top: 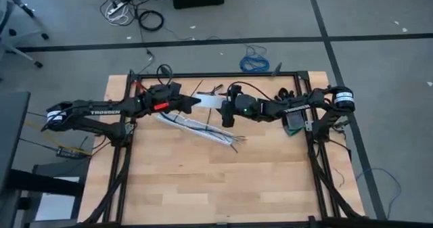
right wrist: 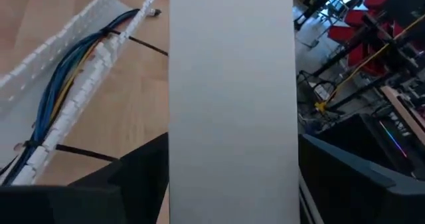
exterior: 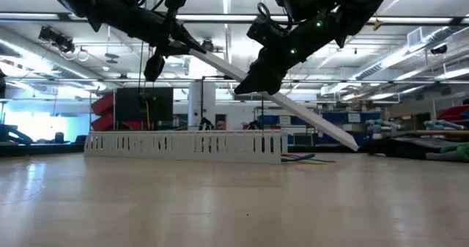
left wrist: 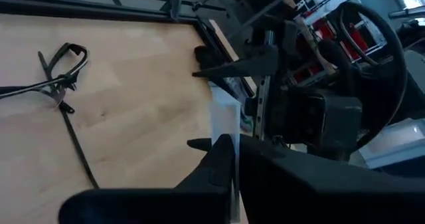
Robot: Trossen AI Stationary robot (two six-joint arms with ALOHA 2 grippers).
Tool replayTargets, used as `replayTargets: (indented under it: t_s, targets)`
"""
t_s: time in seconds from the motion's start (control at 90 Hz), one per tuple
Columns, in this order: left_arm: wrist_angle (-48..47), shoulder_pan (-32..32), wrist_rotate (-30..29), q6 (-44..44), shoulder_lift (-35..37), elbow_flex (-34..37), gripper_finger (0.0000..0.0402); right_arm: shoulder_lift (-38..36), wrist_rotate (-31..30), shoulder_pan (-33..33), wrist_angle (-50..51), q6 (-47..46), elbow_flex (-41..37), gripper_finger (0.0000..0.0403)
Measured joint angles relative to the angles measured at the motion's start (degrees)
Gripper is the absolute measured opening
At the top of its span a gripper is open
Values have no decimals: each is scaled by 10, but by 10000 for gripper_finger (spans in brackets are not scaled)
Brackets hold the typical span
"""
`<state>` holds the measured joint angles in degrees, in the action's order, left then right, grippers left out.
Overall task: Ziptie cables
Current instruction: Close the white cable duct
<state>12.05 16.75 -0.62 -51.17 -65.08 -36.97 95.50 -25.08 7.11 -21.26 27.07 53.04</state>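
A flat white strip (exterior: 293, 109) hangs slanted above the table, its high end at my left gripper (top: 195, 103) and its low end (exterior: 352, 144) close to the table. My right gripper (top: 226, 114) is shut on the strip farther down its length. The cables (right wrist: 63, 84), blue and yellowish here, lie inside a white slotted channel (top: 196, 126). The channel rests on its base on the table, below and in front of both grippers. Black zip ties (left wrist: 63, 74) lie flat on the wood. My left gripper holds the white strip at its raised end (left wrist: 222, 114), with one finger (left wrist: 236, 64) on each side; the strip shows edge-on between them. That end is lifted clear of the table. My right gripper has the strip's two long edges (right wrist: 174, 151) between its two fingers (right wrist: 136, 174). The fingers lie across the strip and come from above. The strip runs tilted through the hold, clear of the table there.
A black frame (top: 223, 74) borders the wooden table (top: 216, 180), which is bare toward its near edge. A blue coiled cable (top: 254, 60) lies on the floor beyond the far edge. A dark and green cloth-like item lies by the right arm's base.
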Motion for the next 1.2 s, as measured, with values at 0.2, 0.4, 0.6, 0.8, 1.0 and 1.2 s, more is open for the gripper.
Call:
replayTargets:
  t_s: [0.2,0.4,0.6,0.8,1.0,1.2]
  targets:
    - [-3,0,-1,0,0,0,0,0,0,0,0,0,0,306]
    - [-3,0,-2,1,0,0,0,0,0,0,0,-3,0,295]
    - [-2,0,-1,1,0,0,0,0,2,0,3,-2,0,225]
    - [-2,0,-1,1,0,0,0,0,2,0,4,1,0,216]
    - [1,0,0,2,0,0,0,0,2,0,3,-1,0,252]
    - [3,0,2,3,0,0,0,0,2,0,4,-1,0,230]
